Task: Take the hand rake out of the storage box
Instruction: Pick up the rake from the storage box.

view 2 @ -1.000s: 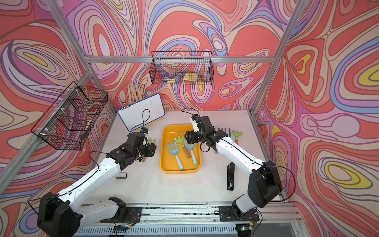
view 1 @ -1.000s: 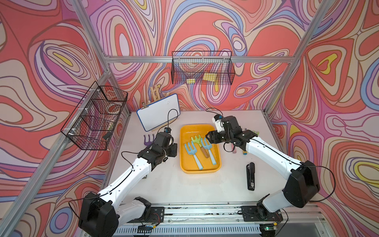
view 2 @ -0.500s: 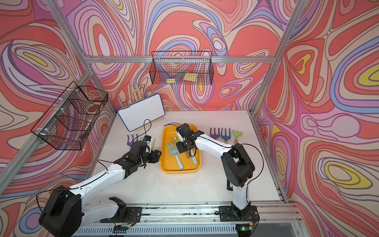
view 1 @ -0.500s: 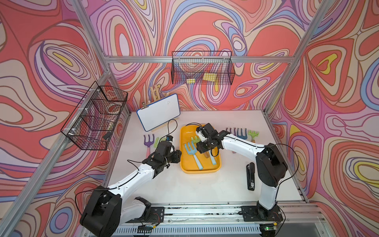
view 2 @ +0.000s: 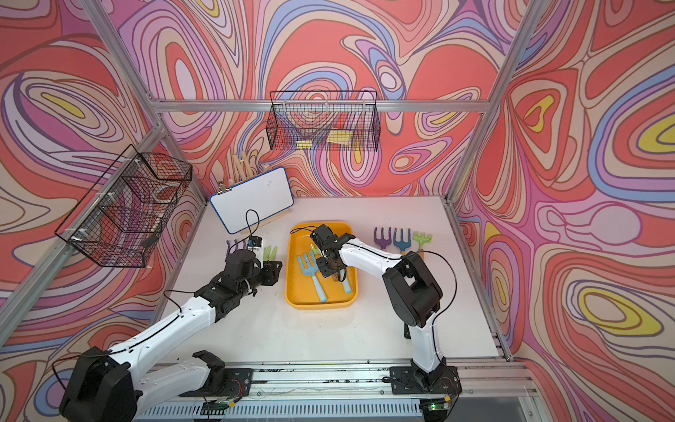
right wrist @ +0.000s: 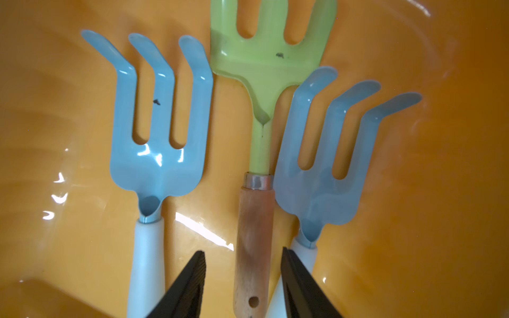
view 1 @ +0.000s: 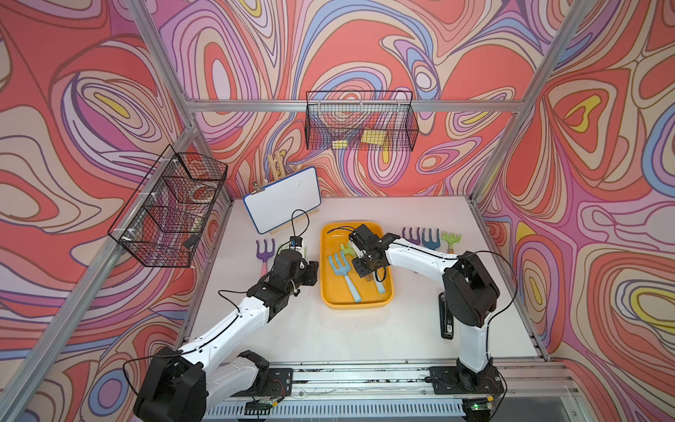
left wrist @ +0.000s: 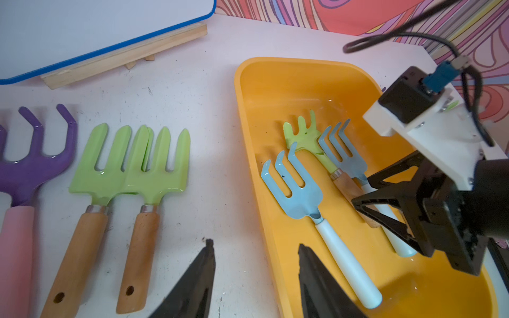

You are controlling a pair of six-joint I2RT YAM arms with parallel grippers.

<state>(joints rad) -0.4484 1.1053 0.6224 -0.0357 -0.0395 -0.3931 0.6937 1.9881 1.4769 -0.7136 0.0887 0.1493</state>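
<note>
Nearest us, the left hand (left wrist: 255, 245) hangs spread and empty over the white surface (left wrist: 192, 82) beside the shallow yellow-orange plastic storage box (left wrist: 289, 71). Farther in, the right arm folds at the elbow and the right hand (right wrist: 243, 250) points down into the box, spread astride the wooden handle of the green hand rake (right wrist: 260, 148) lying between two pale blue rakes (right wrist: 157, 165), lined up, we judge, for a pinch.

Nine rakes (view 1: 340, 267), one storage box (view 1: 335, 294), two baskets (view 1: 359, 126)
</note>
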